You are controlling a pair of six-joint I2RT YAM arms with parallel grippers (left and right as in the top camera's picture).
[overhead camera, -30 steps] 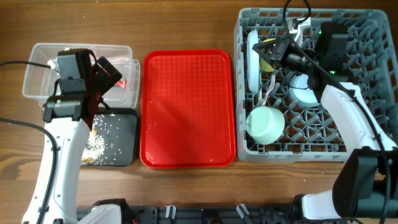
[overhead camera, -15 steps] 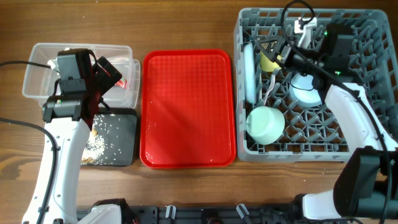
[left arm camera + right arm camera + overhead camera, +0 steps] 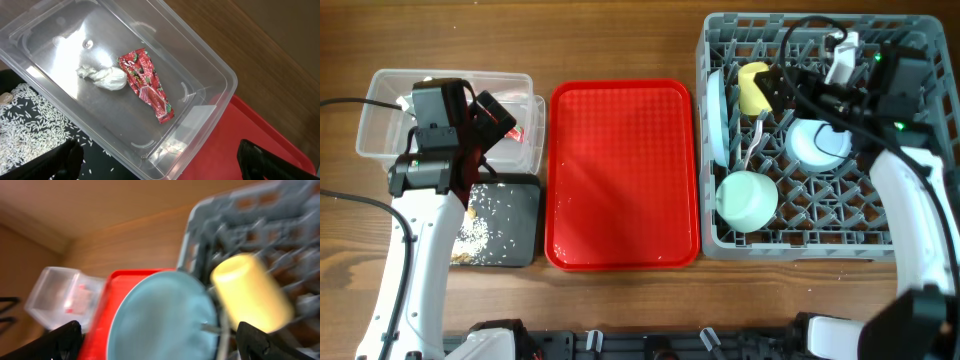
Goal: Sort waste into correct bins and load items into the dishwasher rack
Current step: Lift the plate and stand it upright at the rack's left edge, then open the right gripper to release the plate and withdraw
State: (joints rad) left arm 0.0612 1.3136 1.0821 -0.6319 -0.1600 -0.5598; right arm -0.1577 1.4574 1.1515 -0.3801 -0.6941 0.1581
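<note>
The grey dishwasher rack (image 3: 800, 248) holds a light blue plate (image 3: 718, 115) on edge, a yellow cup (image 3: 753, 88), a pale green bowl (image 3: 748, 197), a second blue plate (image 3: 817, 143) and white cutlery (image 3: 757, 140). My right gripper (image 3: 788, 88) hovers open just right of the cup and holds nothing. Its blurred wrist view shows the plate (image 3: 165, 315) and cup (image 3: 250, 292). My left gripper (image 3: 162, 160) is open above the clear tub (image 3: 210, 65), where a red-and-white wrapper (image 3: 147, 85) and a white tissue (image 3: 105, 77) lie. Crumbly scraps (image 3: 480, 235) sit on the black tray (image 3: 515, 215).
A bright red serving tray (image 3: 620, 170) lies bare between the bins and the rack. The left arm stretches over the black tray and the tub's near corner. Cables from the right arm trail across the rack's back.
My right gripper has opened, let go of the light blue plate and drawn back to the right. The plate now rests in the rack. The left arm has not moved.
</note>
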